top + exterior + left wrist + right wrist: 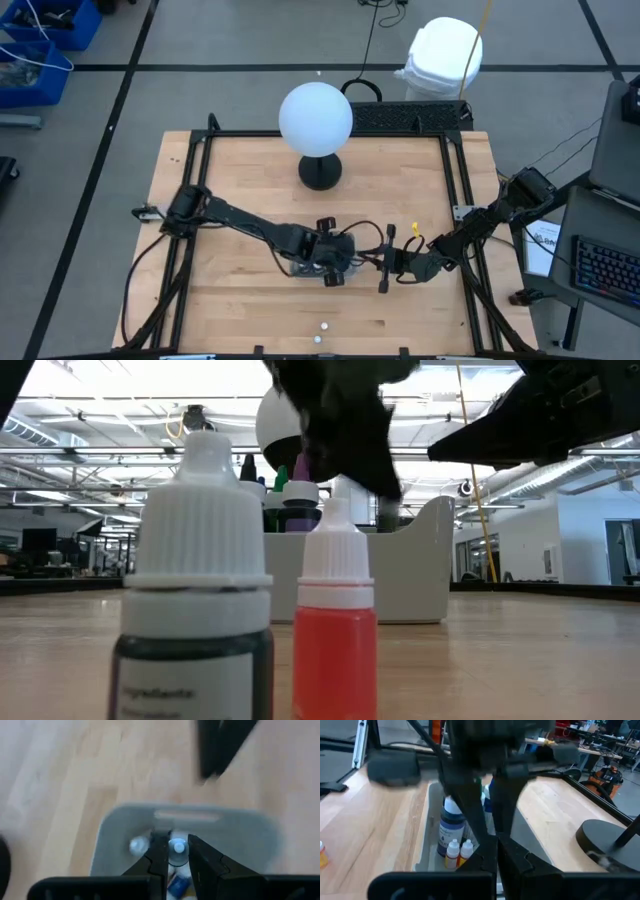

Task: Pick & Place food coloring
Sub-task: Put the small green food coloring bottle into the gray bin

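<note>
On the pale wooden bench (240, 300) we see the shallow grey rectangular tray (240, 827). The left gripper (176, 852) pinches a white-capped food coloring bottle (178, 847) over it (two stand apart); the right gripper (495, 847) is closed, empty.

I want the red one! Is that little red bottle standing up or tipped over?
Standing up. In the low view the red bottle sits upright on the table, its white cap on top.
</note>
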{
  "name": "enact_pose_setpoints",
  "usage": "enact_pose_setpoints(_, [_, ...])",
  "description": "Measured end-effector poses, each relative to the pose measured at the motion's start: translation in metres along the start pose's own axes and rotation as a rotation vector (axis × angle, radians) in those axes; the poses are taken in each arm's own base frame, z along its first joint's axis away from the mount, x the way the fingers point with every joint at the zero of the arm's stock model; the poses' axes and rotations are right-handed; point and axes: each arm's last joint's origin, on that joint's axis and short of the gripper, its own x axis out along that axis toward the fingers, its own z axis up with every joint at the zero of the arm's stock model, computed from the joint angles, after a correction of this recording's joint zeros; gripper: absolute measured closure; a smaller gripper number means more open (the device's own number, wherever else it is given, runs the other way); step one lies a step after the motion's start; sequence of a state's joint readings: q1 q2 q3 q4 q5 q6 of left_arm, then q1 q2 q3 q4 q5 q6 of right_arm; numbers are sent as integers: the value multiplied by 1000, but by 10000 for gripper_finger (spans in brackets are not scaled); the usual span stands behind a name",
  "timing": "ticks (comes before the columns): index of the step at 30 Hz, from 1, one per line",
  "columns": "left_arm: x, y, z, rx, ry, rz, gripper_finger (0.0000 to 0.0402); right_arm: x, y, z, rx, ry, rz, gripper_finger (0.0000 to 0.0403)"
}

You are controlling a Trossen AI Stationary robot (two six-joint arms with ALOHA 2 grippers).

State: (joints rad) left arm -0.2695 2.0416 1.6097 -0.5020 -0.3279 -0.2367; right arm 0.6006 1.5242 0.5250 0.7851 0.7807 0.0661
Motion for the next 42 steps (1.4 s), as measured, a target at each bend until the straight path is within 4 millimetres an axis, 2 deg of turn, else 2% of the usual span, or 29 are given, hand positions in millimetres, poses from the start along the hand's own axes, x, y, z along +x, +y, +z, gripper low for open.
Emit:
enact_pose_setpoints(3, [13,-1,-7,-24,18,77,341,0,0,0,-3,3,0,403])
enact_pose_setpoints(7, [17,0,-8,-38,18,128,341,0,0,-1,-7,7,0,403])
enact_pose_setpoints(15, [19,1,-9,-39,28,128,341,0,0,-1,-8,8,0,403])
enact_pose_setpoints(21, [35,6,-15,-46,68,106,341,0,0,-1,-7,7,0,403])
enact_pose_setpoints(42, [36,5,-16,-51,102,28,341,0,0,-1,-5,5,0,403])
